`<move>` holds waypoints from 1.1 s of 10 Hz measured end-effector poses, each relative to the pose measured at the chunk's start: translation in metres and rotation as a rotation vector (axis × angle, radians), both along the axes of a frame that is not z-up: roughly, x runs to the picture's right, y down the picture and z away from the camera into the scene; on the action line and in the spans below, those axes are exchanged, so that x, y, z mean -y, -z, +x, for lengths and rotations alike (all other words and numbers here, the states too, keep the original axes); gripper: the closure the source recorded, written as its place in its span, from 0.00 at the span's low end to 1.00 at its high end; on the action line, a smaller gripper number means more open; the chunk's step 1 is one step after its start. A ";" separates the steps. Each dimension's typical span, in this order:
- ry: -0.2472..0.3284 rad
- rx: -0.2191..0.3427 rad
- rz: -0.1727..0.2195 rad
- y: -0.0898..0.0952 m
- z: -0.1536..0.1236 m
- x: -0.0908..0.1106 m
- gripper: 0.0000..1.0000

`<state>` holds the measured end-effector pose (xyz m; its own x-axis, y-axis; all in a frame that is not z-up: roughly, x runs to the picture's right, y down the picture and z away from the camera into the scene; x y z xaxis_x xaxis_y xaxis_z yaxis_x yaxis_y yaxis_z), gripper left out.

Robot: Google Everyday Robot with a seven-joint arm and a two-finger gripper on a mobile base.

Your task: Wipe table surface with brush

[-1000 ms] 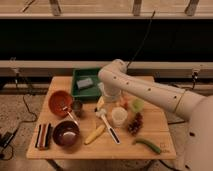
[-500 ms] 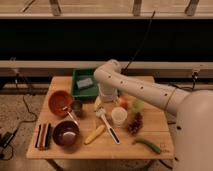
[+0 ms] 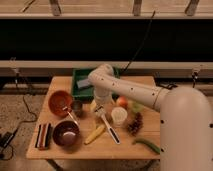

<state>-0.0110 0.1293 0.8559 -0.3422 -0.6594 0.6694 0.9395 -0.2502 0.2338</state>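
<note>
The light-brown wooden table surface (image 3: 127,145) holds several kitchen items. The brush (image 3: 109,128) lies on it near the middle, with its white-and-dark handle running toward the front right and its head end up under the gripper. My gripper (image 3: 100,108) hangs from the white arm (image 3: 135,91), which reaches in from the right. It is low over the head end of the brush, between the small metal cup (image 3: 76,106) and the white cup (image 3: 119,116). It is not touching the brush.
A green tray (image 3: 80,79) stands at the back. An orange bowl (image 3: 59,100) with a spoon and a dark bowl (image 3: 66,134) are on the left. A yellow corn-like stick (image 3: 95,134), an apple (image 3: 122,101), a dark cluster (image 3: 135,124) and a green vegetable (image 3: 147,145) lie around.
The arm has swung left and lowered, bringing the gripper from over the tray's front edge down over the brush's head end. The objects on the table have not moved.
</note>
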 end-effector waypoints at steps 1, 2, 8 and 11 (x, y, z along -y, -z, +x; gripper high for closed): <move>0.004 -0.002 -0.008 -0.006 -0.003 -0.002 0.20; 0.008 -0.008 -0.016 -0.013 -0.005 -0.005 0.20; 0.041 -0.060 -0.025 -0.035 -0.005 -0.020 0.43; 0.024 -0.053 0.004 -0.028 0.008 -0.019 0.74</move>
<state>-0.0035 0.1479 0.8834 -0.3215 -0.6541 0.6847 0.9445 -0.2731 0.1826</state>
